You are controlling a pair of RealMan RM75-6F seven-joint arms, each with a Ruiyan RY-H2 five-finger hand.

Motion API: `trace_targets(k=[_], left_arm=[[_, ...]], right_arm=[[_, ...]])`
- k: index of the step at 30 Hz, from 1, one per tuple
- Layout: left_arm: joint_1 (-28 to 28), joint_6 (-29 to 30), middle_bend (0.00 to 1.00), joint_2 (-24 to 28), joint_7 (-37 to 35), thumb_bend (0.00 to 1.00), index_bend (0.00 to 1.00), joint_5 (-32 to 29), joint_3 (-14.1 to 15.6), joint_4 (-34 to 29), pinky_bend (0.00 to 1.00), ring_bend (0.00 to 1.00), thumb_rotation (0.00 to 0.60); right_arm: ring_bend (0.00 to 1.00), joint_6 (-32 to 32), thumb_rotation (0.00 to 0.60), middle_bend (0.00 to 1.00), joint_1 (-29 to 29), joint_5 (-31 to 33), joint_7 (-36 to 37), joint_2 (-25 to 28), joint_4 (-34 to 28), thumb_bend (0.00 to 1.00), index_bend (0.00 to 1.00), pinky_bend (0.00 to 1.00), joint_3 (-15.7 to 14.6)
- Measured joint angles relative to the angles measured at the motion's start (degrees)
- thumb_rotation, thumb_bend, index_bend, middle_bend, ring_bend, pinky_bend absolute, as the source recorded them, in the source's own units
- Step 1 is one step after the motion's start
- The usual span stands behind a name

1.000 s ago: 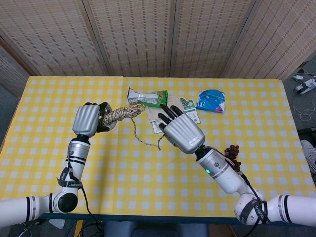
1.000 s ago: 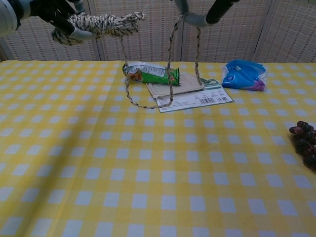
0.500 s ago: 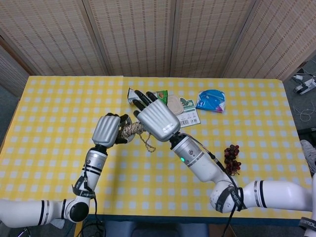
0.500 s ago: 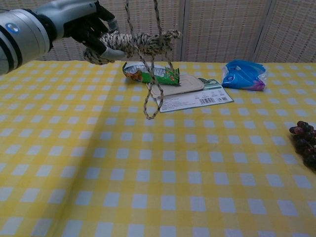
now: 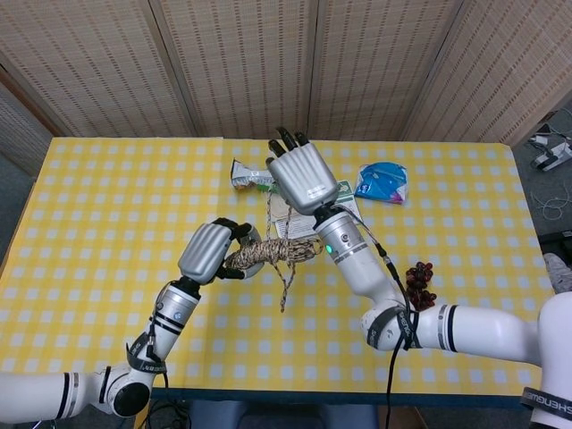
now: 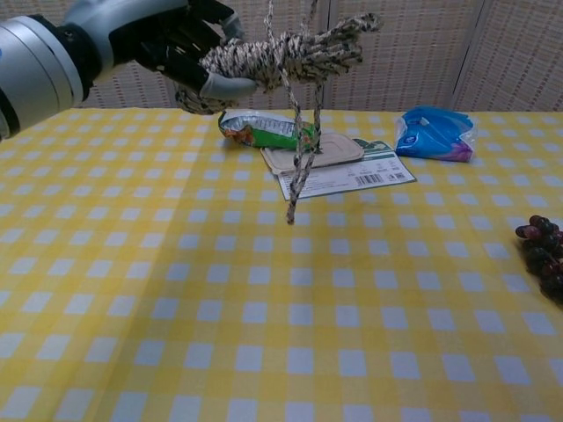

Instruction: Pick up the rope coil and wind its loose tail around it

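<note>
Speckled rope is taking a fresh turn: against a second ago, when the left hand [image 5: 213,254] was holding the rope coil [image 5: 273,251] over the far left of the bench [image 5: 107,214] and the right hand [image 5: 302,178] was out beside it with the loose tail [image 6: 300,167] drooping in a long loop to the cloth, the left hand is now sitting nearer the robot and more central, and the right hand is riding high above the coil with the tail running up toward it. The slack is shortening and the tail is crossing over the bundle, which suggests a wrap is being laid, though a short length is dangling below, clear of the bench. The left hand's fingers [image 6: 215,83] are curling tight around one end of the coil, held level in the air. The right hand's fingers are hidden behind its back; the taut strands hint it is holding the tail, but the grip cannot be told. Behind, a green snack packet [image 6: 266,132], a flat tray on a printed card [image 6: 352,176], a blue pouch [image 6: 435,134] and a bunch of grapes [image 6: 544,255] are lying on the cloth; the dangling end is hanging well in front of the packet and clear of it.
</note>
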Motion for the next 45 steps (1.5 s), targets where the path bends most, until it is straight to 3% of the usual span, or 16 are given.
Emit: trace_targets(k=[4, 11, 23, 33, 45], left_arm=[[1.8, 0.1, 0.7, 1.7, -6.2, 0.27, 0.7, 3.9, -0.3, -0.1, 0.35, 0.49, 0.6], [4.4, -0.2, 0.7, 5.8, -14.4, 0.27, 0.7, 4.2, -2.3, -0.7, 0.35, 0.49, 0.6], [6.7, -1.8, 0.7, 10.8, -26.4, 0.27, 0.7, -2.4, -9.4, -0.5, 0.35, 0.49, 0.6], [5.9, 1.0, 0.7, 9.8, -17.2, 0.27, 0.7, -8.6, -10.5, 3.9, 0.35, 0.49, 0.6], [4.1, 4.6, 0.7, 6.8, -6.1, 0.27, 0.71, -15.5, -10.8, 9.0, 0.35, 0.49, 0.589]], right_arm=[[0.1, 0.0, 0.6, 0.28, -1.1, 0.6, 2.4, 0.3, 2.4, 0.5, 0.59, 0.22, -1.3], [0.1, -1.0, 0.6, 0.28, -4.2, 0.0, 6.6, 1.0, 6.3, 0.5, 0.59, 0.22, -4.8], [0.1, -4.1, 0.6, 0.28, -8.1, -5.8, 10.7, -2.0, 11.9, 0.5, 0.59, 0.22, -12.1], [0.1, -4.2, 0.6, 0.28, -9.7, -14.4, 11.8, -3.9, 9.8, 0.5, 0.59, 0.22, -16.1], [0.1, -2.6, 0.6, 0.28, -11.2, -23.9, 8.3, -2.0, -0.3, 0.5, 0.6, 0.21, -19.5]])
